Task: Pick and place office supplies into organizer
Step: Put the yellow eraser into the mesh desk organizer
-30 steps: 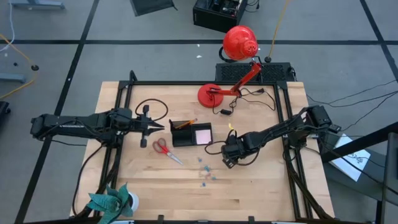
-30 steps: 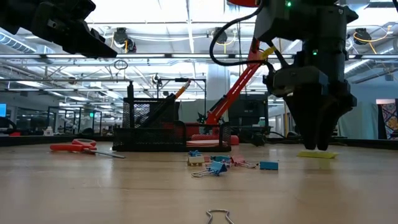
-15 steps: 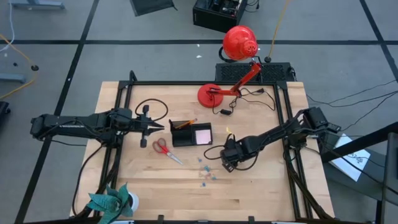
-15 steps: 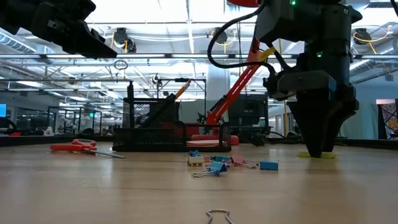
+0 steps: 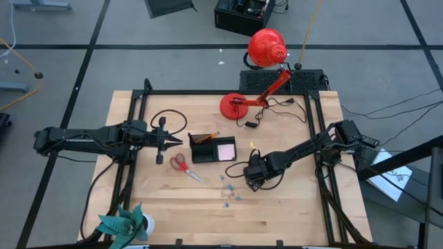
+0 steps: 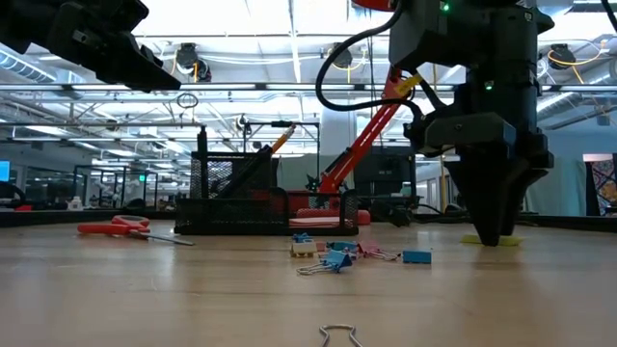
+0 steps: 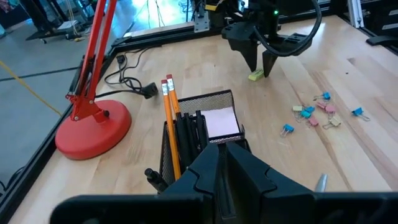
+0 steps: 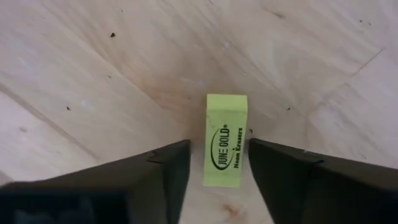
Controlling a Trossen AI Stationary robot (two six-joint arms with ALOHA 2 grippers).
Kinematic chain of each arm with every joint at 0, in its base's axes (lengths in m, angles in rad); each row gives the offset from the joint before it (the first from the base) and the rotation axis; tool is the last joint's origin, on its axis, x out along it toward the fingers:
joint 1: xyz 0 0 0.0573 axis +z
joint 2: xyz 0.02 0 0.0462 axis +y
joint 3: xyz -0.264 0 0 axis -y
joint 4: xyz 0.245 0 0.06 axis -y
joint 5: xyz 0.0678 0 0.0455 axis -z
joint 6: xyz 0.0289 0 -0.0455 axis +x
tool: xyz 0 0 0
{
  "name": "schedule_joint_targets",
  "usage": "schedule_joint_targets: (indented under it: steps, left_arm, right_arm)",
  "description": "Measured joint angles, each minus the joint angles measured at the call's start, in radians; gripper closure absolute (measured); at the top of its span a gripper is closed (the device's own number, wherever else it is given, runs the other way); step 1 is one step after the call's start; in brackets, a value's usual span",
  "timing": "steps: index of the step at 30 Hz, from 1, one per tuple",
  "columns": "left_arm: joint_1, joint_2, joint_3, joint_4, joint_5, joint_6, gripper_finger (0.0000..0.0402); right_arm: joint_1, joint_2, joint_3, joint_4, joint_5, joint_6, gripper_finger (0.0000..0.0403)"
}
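A: Wooden table [image 5: 291, 207] in a big hall, ceiling lights and metal racks running back behind it in the low view. What sits on it?

B: Black mesh organizer [image 5: 211, 148] near the middle, with a pink notepad [image 5: 226, 150] in its right compartment and an orange pencil [image 5: 207, 137] and dark pens [image 7: 188, 134] standing tilted in the left one. Red scissors [image 5: 181, 164] lie flat just in front of it, toward the left arm. A scatter of small binder clips [image 5: 229, 193] lies further forward, and one bare wire clip [image 6: 338, 334] is alone close to the low camera.

A: And the right gripper?

B: Right gripper [image 6: 494, 236] is down at the table, right of the organizer, tips at the wood. A yellow-green eraser [image 8: 225, 140] lies flat between its two fingers [image 8: 152, 177]. There is a narrow gap on each side, so the fingers stand apart around it and do not touch it.

A: So nothing is held there?

B: No. The eraser rests on the wood, well clear of the organizer.

A: Left gripper?

B: Left gripper [image 5: 177, 142] hovers above the table, left of the organizer, pointing at it. Its fingers are closed together with nothing in them.

A: Anything else?

B: Red lamp [image 5: 266, 48] with its round base [image 5: 234, 106] at the back edge, its cord [image 5: 277, 105] trailing beside it, and a teal plant [image 5: 121, 225] at the front left corner.
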Motion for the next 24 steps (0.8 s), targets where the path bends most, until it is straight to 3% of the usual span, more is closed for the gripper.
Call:
schedule_joint_targets:
  steps: [10,19,24]
  left_arm:
    - [0.000,0.000,0.000,0.000,0.001,-0.002,0.0366]
    - [0.000,0.000,0.000,0.002,0.002,-0.007,0.0366]
    - [0.000,0.000,0.000,0.006,0.002,-0.008,0.0366]
  right_arm:
    - [0.000,-0.007,-0.001,0.001,0.001,-0.018,0.0349]
    - [0.001,-0.093,-0.008,0.069,0.084,-0.028,0.0348]
    - [0.000,-0.153,-0.005,0.230,0.133,-0.154,0.0349]
